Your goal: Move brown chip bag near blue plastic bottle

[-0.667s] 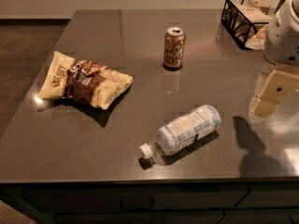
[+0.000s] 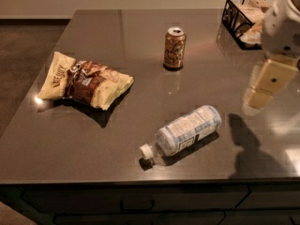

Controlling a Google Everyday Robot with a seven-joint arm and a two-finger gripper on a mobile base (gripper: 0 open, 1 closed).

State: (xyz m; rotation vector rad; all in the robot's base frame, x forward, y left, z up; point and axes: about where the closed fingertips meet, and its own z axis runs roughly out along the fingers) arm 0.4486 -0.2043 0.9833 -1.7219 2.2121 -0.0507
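The end effector [image 2: 258,95] is held above the desk [image 2: 140,46] at the frame's right edge; whether it is released or clenched cannot be told. The brown chip bag [image 2: 86,81] is laid at centre left, well apart from the blue plastic bottle [image 2: 187,130] at lower centre.

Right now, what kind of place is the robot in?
Probably an office kitchenette or break room: dark countertop with drawers below, a wire basket, plus a brown chip bag, drink can and blue plastic bottle. The end effector hovers over its right side.
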